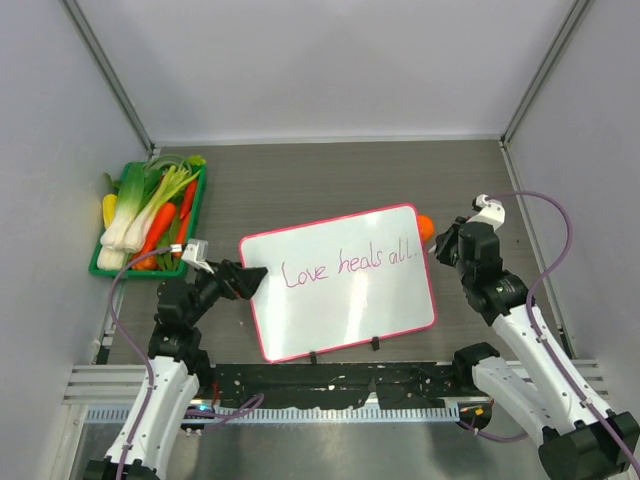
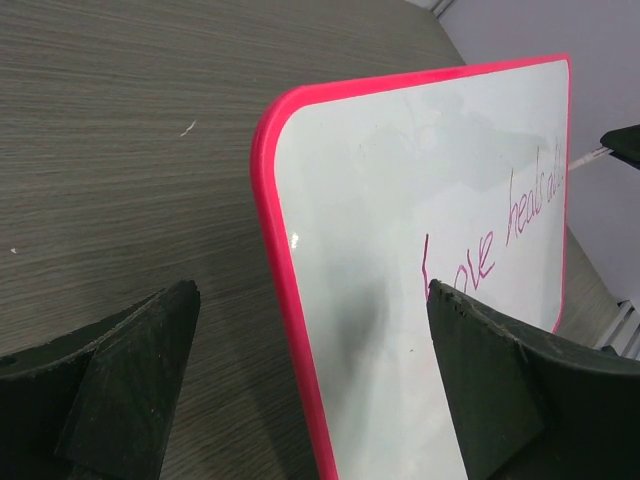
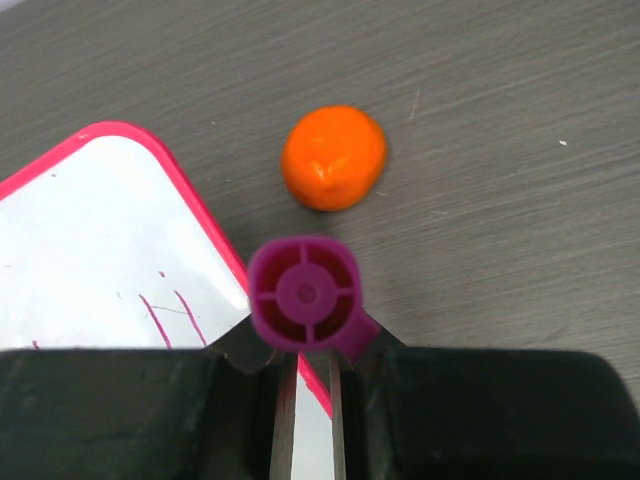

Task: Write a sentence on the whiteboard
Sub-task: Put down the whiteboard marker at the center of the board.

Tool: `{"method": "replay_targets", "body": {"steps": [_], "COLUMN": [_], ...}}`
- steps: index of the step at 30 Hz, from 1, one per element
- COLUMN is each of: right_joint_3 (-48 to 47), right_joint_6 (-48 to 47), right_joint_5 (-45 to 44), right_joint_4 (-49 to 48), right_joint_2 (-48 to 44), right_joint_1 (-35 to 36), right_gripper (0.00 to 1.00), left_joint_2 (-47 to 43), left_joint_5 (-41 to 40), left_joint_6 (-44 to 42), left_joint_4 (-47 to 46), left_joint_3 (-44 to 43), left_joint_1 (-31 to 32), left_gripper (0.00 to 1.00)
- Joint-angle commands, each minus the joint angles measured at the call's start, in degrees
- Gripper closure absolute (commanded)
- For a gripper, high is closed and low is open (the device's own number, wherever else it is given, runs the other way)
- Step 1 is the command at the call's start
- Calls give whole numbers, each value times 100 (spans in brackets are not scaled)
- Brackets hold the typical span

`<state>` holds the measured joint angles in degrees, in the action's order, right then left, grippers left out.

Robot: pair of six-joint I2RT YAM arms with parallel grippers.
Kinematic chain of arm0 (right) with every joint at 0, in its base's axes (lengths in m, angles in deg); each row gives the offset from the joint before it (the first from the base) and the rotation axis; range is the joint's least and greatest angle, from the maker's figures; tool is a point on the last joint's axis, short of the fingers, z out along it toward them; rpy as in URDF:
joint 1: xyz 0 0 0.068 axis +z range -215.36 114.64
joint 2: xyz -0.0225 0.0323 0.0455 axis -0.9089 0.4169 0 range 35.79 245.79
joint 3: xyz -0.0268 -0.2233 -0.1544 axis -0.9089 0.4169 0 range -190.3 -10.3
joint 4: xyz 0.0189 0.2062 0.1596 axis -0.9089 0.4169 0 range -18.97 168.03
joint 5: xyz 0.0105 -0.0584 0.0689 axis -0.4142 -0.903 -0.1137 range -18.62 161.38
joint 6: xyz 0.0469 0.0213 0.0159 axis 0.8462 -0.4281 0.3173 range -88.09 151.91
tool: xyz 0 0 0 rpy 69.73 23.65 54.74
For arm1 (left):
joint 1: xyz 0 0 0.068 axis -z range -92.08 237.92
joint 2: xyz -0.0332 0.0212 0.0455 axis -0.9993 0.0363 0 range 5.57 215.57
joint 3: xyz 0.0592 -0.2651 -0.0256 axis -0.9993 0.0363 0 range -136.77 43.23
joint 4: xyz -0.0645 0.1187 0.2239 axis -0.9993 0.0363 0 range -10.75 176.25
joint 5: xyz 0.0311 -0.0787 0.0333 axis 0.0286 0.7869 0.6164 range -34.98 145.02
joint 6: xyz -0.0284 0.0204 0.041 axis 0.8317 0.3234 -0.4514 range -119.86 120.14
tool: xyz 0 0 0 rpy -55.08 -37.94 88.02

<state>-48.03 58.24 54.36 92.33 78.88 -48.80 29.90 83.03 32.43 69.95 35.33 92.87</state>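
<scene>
1. Black fingers [image 2: 130,380] of the left hand [image 1: 252,281] are spread wide. One hangs over the bare tabletop [image 1: 330,180] and the other over the white face of the whiteboard [image 1: 340,318], with the board's left edge between them. I cannot tell whether either pad touches the frame.
2. Over on the other side, the right hand [image 3: 303,375] is pinching a purple marker [image 3: 303,293]. The wrist view shows it end-on, clamped between the two fingers.
3. That marker is just off the board's right edge, beside the pink frame. I cannot tell whether its tip meets the frame.
4. Between the two arms, the whiteboard stands propped up at a slant on the grey wood-grain tabletop, turned a little so that its right end sits farther from the bases. Two small black feet [image 1: 312,356] show on its near long edge.
5. Pink handwriting [image 1: 350,266] runs across the upper half of the board and reads "Love heals all."
6. Just beside the far right corner rests a round orange fruit [image 3: 333,158], with a strip of tabletop between it and the frame.
7. At the far left, apart from the board, sits a green basket [image 1: 125,272]. It is filled with vegetables [image 1: 150,210], among them leeks and carrots.
</scene>
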Motion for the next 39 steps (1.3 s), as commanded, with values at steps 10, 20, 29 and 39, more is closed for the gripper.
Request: {"method": "replay_targets", "body": {"steps": [10,20,29,39], "right_joint_3": [-217,-67,39,222], "right_joint_6": [118,153,145,294], "right_joint_5": [-56,-206,444,1927], "right_joint_4": [-100,-65,-56,-143], "right_joint_2": [-390,542,1253,1712], "right_joint_1": [-91,-109,-389,-1469], "right_gripper": [99,99,99,99], "left_joint_2": [-61,-43,-26,-34], "left_joint_5": [-68,-59,-50,-41], "left_joint_6": [-65,-65,-65,-65], "left_joint_4": [-107,-125,-151,-151], "left_joint_3": [61,69,69,69], "left_joint_1": [-29,-21,-29,-29], "left_gripper": [0,0,0,0]}}
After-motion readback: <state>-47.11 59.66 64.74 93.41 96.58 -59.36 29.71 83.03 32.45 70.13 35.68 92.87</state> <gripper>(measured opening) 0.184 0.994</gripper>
